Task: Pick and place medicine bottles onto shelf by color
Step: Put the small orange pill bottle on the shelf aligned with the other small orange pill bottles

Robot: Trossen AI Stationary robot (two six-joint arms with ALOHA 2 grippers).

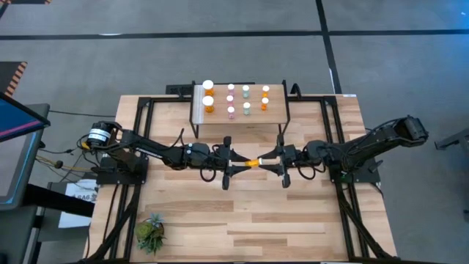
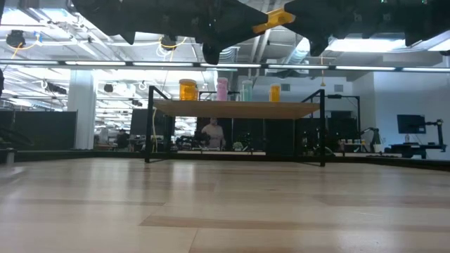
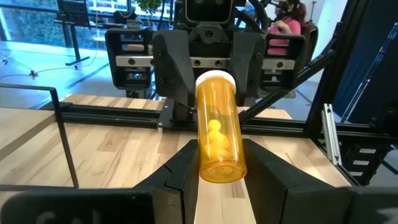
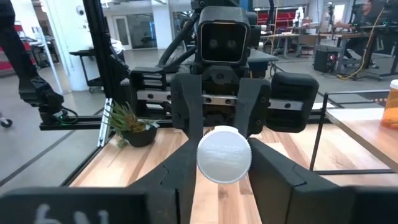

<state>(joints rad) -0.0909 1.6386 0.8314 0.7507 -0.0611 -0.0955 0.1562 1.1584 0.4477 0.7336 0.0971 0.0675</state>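
A translucent orange medicine bottle point(image 1: 253, 163) with a white cap hangs in mid-air over the table's middle, between my two grippers, which face each other. My left gripper point(image 1: 236, 162) is at its base end and my right gripper point(image 1: 272, 162) is at its cap end. Both are shut on it. The low view shows it tilted point(image 2: 280, 19), high above the table. The shelf point(image 1: 275, 117) stands at the far edge on thin black legs. On it stand two larger orange bottles point(image 1: 208, 95), pink ones point(image 1: 230, 99), pale green ones point(image 1: 246, 99) and small orange ones point(image 1: 264, 96). My left gripper pinches the bottle's base end point(image 3: 221, 167) between its two fingers. They come level from the table's left and lie along the bottle. The bottle is lifted clear of the table. My right gripper pinches the bottle's white cap point(image 4: 224, 155) between its two fingers. They come level from the table's right and lie along the bottle, with the cap's top facing the wrist.
A small green potted plant point(image 1: 150, 233) stands near the table's near left corner. Black frame rails point(image 1: 139, 132) run along the table's left and right sides. A person point(image 3: 287, 23) shows beyond the table.
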